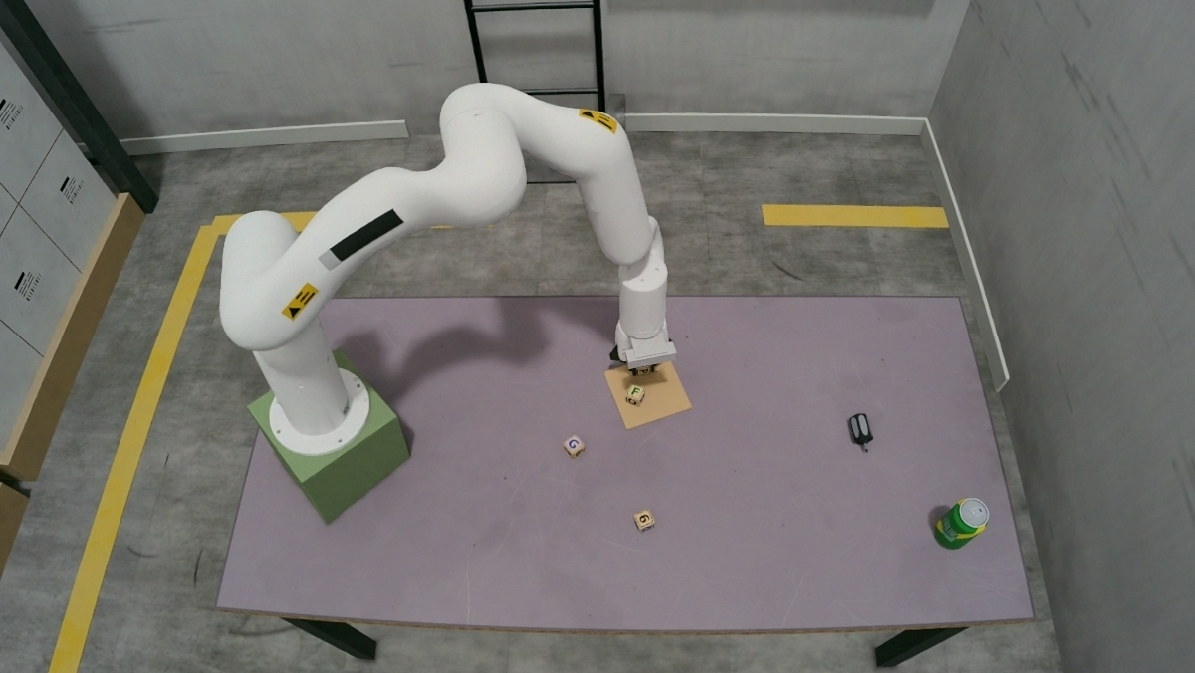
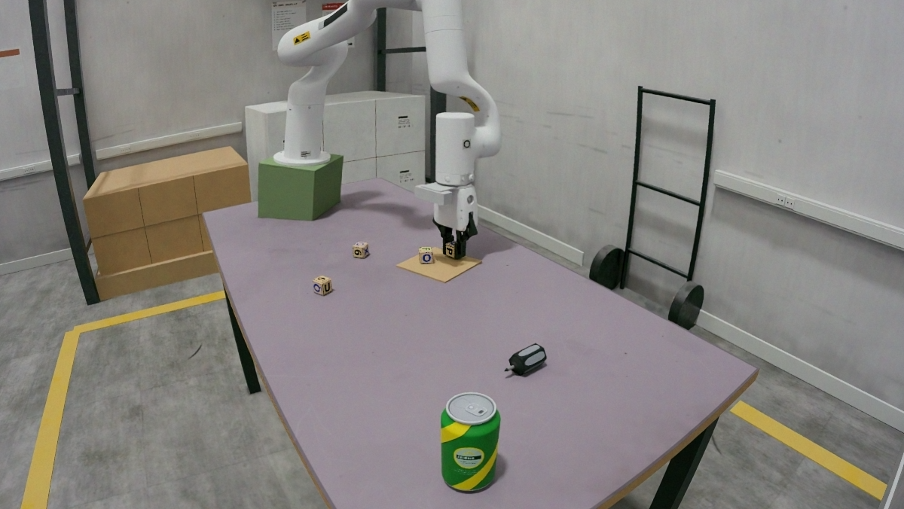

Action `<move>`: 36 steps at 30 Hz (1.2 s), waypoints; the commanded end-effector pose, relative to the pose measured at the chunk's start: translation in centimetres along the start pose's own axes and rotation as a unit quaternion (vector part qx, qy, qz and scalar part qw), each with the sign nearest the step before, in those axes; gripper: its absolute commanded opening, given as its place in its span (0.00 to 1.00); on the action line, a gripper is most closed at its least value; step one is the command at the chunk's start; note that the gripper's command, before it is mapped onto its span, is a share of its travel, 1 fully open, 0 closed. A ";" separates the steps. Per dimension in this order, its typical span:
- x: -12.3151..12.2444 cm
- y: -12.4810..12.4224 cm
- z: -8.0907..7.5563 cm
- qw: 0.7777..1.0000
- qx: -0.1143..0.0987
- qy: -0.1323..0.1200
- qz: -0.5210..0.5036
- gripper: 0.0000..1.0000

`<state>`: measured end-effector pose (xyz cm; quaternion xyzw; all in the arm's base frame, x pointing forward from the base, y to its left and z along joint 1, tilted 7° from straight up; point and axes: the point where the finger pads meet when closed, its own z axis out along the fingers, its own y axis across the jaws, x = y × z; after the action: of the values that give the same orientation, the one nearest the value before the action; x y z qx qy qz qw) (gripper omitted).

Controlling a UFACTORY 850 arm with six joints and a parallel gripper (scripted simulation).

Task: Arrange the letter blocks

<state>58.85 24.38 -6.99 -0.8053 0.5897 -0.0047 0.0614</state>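
A tan mat [image 1: 647, 396] lies on the purple table; it also shows in the exterior view [image 2: 438, 264]. A wooden block with F on top [image 1: 636, 393] [image 2: 426, 254] sits on the mat. My gripper [image 1: 644, 367] stands upright over the mat's far part and is shut on another wooden block [image 2: 450, 249], whose side shows a P, low at the mat; its top letter is hidden by the fingers. A block with G on top [image 1: 574, 445] [image 2: 360, 249] lies on the table off the mat. A block showing a 9 or 6 [image 1: 643, 521] lies nearer the front edge [image 2: 322, 284].
A small black tool [image 1: 860, 429] lies right of the mat. A green can [image 1: 961, 523] stands near the table's right front corner. My green base block [image 1: 330, 443] stands at the left. Cardboard boxes [image 2: 161, 211] stand beside the table.
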 end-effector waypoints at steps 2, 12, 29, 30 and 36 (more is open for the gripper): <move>0.0 -0.1 -0.1 1.000 0.001 0.000 0.000 0.28; 0.0 -0.1 0.1 1.000 0.001 0.000 0.000 0.28; 0.0 -0.1 0.3 1.000 0.001 0.000 0.000 0.28; 0.0 -0.1 0.3 1.000 0.001 0.000 0.000 0.28; 0.0 -0.1 0.3 1.000 0.001 0.000 0.000 0.28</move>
<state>58.88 24.42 -7.38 -0.8053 0.5897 -0.0047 0.0614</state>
